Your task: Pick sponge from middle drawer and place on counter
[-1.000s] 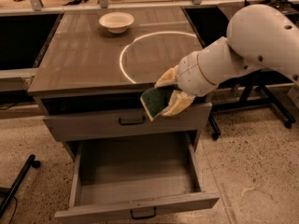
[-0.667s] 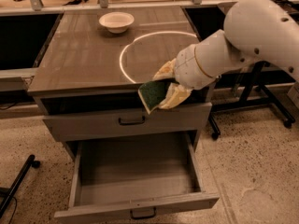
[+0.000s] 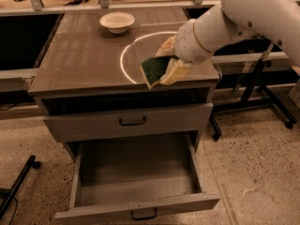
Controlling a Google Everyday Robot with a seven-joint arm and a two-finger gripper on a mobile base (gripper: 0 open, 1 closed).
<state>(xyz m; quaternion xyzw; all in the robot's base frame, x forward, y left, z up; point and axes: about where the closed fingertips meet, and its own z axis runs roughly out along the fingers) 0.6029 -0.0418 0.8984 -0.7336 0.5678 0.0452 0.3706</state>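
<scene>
My gripper [image 3: 165,63] is shut on the sponge [image 3: 153,69], whose dark green face points left with a pale yellow edge below. It hangs just above the front right part of the counter [image 3: 79,60], over the white arc [image 3: 123,62]. The middle drawer [image 3: 136,177] is pulled wide open below and its inside is bare. The like grey drawer [image 3: 131,121] above it is closed.
A white bowl [image 3: 116,21] stands at the back of the counter. Dark side tables flank the cabinet left [image 3: 21,36] and right [image 3: 253,50]. A wheeled stand [image 3: 262,97] is at the right, and a dark leg [image 3: 16,186] lies on the floor at lower left.
My gripper has lifted the sponge up and back, from in front of the upper drawer to above the counter's front right part. The open drawer has not moved.
</scene>
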